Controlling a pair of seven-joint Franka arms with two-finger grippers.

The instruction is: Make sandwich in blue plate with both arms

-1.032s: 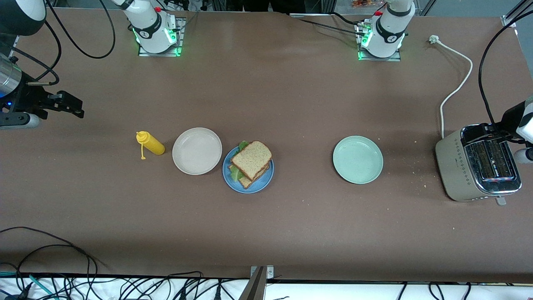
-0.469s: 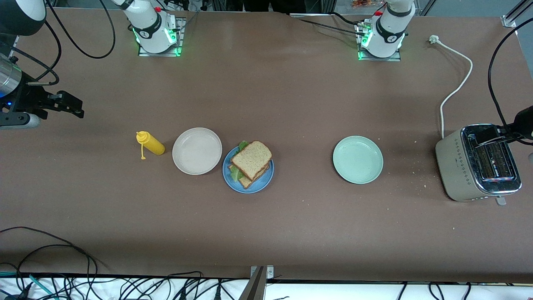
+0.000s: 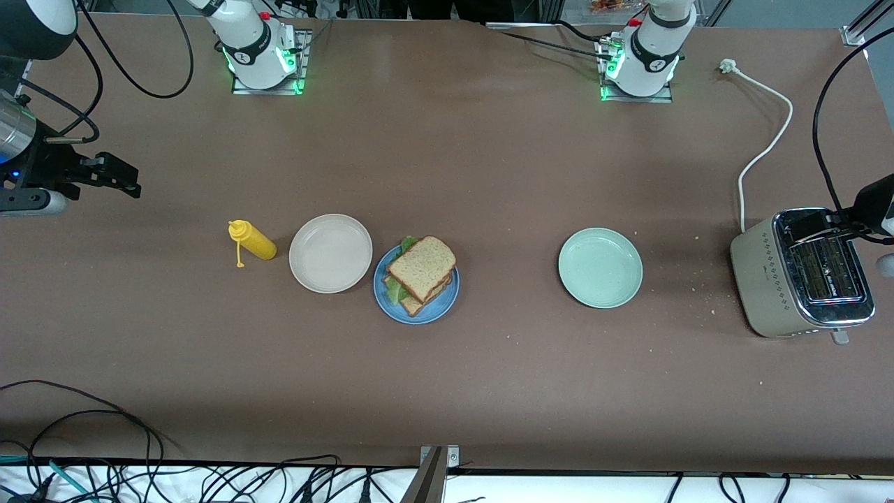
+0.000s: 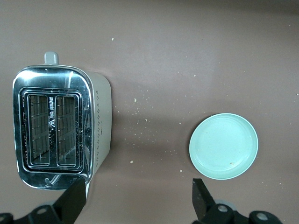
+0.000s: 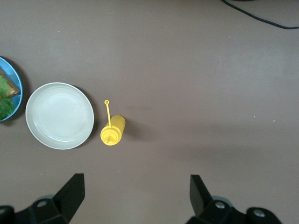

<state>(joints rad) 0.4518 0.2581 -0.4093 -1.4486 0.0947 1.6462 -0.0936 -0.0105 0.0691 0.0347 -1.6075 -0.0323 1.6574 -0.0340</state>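
The sandwich (image 3: 421,270), two brown speckled slices with green lettuce between them, lies on the blue plate (image 3: 448,296) near the table's middle. The right wrist view catches only the blue plate's edge (image 5: 14,70) with a bit of lettuce. My right gripper (image 3: 119,176) hovers open and holds nothing at the right arm's end of the table; in its own wrist view the right gripper (image 5: 135,196) is above bare table. My left gripper (image 3: 827,223) hangs open over the toaster; in its wrist view the left gripper (image 4: 138,200) holds nothing.
A beige plate (image 3: 330,253) sits next to the blue plate, with a yellow mustard bottle (image 3: 253,241) lying beside it. A mint-green plate (image 3: 600,267) sits toward the left arm's end, then a toaster (image 3: 803,272) with its white cord (image 3: 765,150). Crumbs dot the table.
The left arm has barely moved and still hangs over the toaster. The right arm and the sandwich have not moved.
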